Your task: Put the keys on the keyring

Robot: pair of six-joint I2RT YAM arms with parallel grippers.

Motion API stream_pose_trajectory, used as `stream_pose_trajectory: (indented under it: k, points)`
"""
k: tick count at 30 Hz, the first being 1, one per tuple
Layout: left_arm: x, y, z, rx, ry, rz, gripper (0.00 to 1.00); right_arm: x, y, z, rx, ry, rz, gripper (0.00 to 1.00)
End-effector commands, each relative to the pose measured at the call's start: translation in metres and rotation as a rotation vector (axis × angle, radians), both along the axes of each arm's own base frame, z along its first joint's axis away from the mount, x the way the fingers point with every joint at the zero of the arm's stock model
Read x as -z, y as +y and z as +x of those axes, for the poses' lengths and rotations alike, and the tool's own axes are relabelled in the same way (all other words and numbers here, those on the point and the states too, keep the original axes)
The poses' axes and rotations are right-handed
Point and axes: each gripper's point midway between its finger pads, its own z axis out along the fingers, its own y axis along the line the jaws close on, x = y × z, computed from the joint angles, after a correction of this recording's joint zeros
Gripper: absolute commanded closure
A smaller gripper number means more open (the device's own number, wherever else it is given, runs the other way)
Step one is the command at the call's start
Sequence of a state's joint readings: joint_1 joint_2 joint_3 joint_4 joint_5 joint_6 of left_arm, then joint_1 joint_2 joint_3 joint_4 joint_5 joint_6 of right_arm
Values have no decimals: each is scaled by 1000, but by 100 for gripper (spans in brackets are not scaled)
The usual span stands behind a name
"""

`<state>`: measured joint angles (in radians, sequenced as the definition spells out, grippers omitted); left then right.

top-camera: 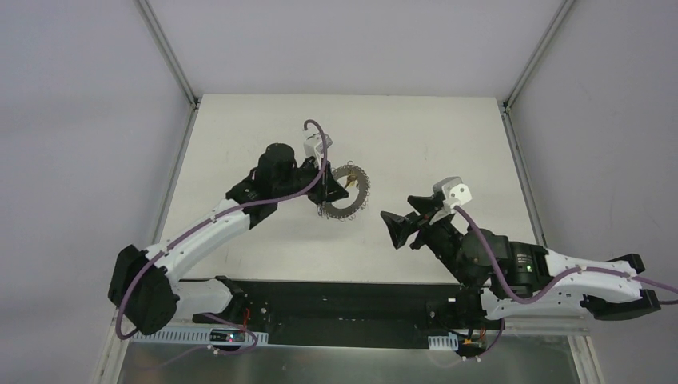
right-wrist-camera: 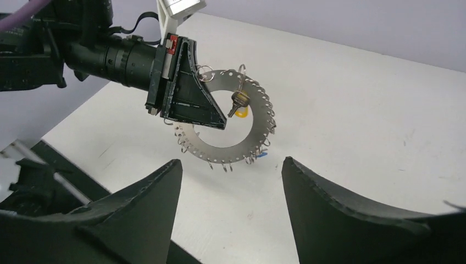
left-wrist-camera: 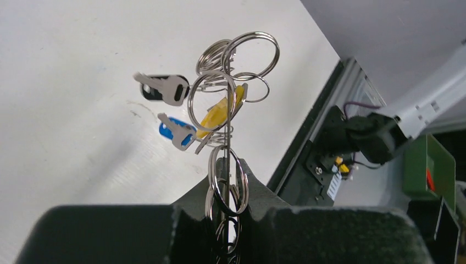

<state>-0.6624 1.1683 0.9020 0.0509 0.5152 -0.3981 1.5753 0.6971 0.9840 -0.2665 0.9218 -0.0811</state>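
My left gripper is shut on the rim of the keyring, a flat silvery ring fringed with small loops, and holds it tilted over the table. In the left wrist view the keyring runs edge-on between the jaws. A yellow-headed key, a blue-headed key and a black-headed key hang from its loops. My right gripper is open and empty, a little right of the ring. The right wrist view shows the keyring, the yellow key and the left gripper beyond my right gripper's spread fingers.
The white table has raised metal rails along its left and right sides. The black base plate with both arm mounts runs along the near edge. Purple cables follow each arm.
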Motion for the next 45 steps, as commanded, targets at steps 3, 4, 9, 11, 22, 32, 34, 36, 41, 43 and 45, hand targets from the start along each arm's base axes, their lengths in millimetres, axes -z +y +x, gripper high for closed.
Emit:
stream_pose_trajectory:
  k: [3, 4, 9, 11, 22, 32, 34, 36, 41, 43, 45]
  points:
    - [9, -11, 52, -88, 99, -116, 100, 14, -15, 22, 178, 43, 78, 28]
    - [16, -13, 58, -94, 126, -116, 100, 19, -15, 23, 187, 59, 76, 28]
    - [33, -34, 91, -105, 246, -191, 100, 44, -12, 23, 191, 135, 28, 24]
    - [41, -43, 105, -107, 301, -230, 100, 53, -6, 21, 162, 162, 14, 23]
    - [118, -52, 153, -218, 500, -205, 95, 89, -3, 21, 157, 234, -62, 21]
    - [149, -31, 155, -311, 519, -9, 7, 99, -7, 28, 180, 268, -70, 19]
    - [149, -26, 154, -323, 512, 27, 1, 99, -9, 29, 190, 274, -71, 19]
    - [147, -20, 153, -339, 497, 66, 1, 99, -12, 31, 205, 276, -66, 19]
    - [133, 6, 145, -374, 441, 205, 1, 99, -20, 35, 244, 275, -50, 18]
    - [122, 17, 140, -391, 410, 249, 1, 98, -24, 39, 274, 274, -40, 16]
    - [109, 29, 135, -407, 378, 286, 1, 97, -28, 44, 319, 288, -4, 10]
